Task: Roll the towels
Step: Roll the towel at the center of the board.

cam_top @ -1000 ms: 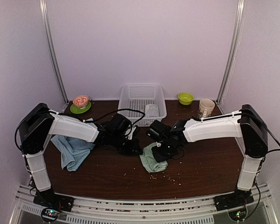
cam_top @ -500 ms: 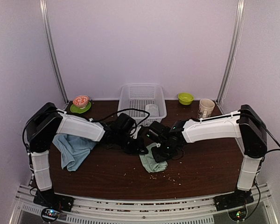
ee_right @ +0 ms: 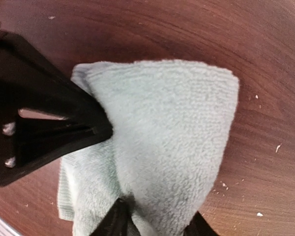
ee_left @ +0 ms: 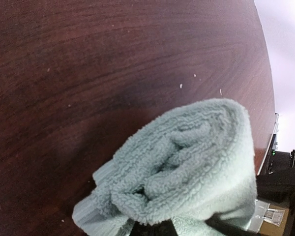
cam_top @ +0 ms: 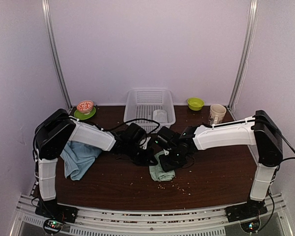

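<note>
**Green towel rolled up mid-table, both grippers on it**

The pale green fleece towel (cam_top: pixel 161 172) sits as a short, fat roll at the centre of the dark brown wooden table (cam_top: pixel 113 184), with crumbs scattered around it. The left gripper (cam_top: pixel 147 157) has its fingers together, pinched on cloth at the roll's left side. The right gripper (ee_right: pixel 157 223) has its fingers apart, straddling one end of the roll; can't tell if they press it. The large light blue towel (cam_top: pixel 78 157) lies crumpled at left under the left arm, well apart.

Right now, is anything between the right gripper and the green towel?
Nothing visible. The green towel lies directly between the fingertips of the right gripper; the left gripper, closed, touches the towel's side but blocks nothing.
</note>
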